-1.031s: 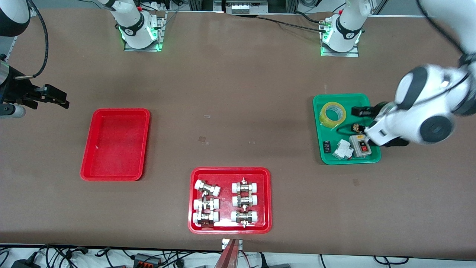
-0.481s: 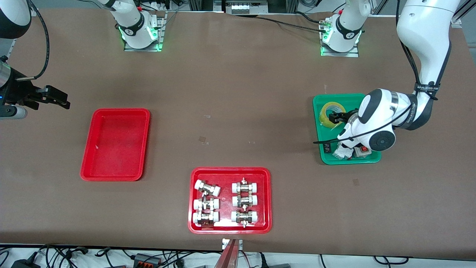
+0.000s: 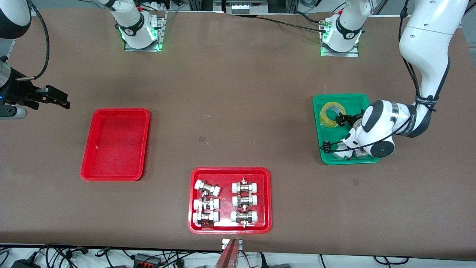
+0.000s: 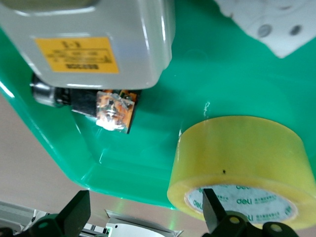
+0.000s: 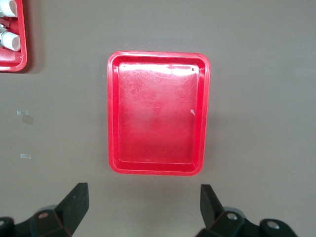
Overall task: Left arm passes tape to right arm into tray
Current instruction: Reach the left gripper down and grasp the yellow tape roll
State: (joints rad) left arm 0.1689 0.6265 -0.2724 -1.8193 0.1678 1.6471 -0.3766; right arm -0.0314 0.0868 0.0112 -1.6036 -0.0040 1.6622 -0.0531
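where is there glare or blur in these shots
Right wrist view: pale glare washes the floor of the plain red plastic tray. Left wrist view: the grey switch box up close looks soft, while the yellowish translucent tape roll is sharp, with a small glint on the green tray. Front view: evenly lit, no motion blur.

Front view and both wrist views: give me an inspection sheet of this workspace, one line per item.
Surface: brown table, bare between trays.
Job's things: tape lies in the green tray; plain red tray holds nothing.
Clutter: switch box and small parts in the green tray; red tray with metal fittings.
Grippers: left gripper open, low at the tape; right gripper open, waiting above the plain red tray's end of the table.
Cables: black cable along the left arm.
Surroundings: wires below the table edge.
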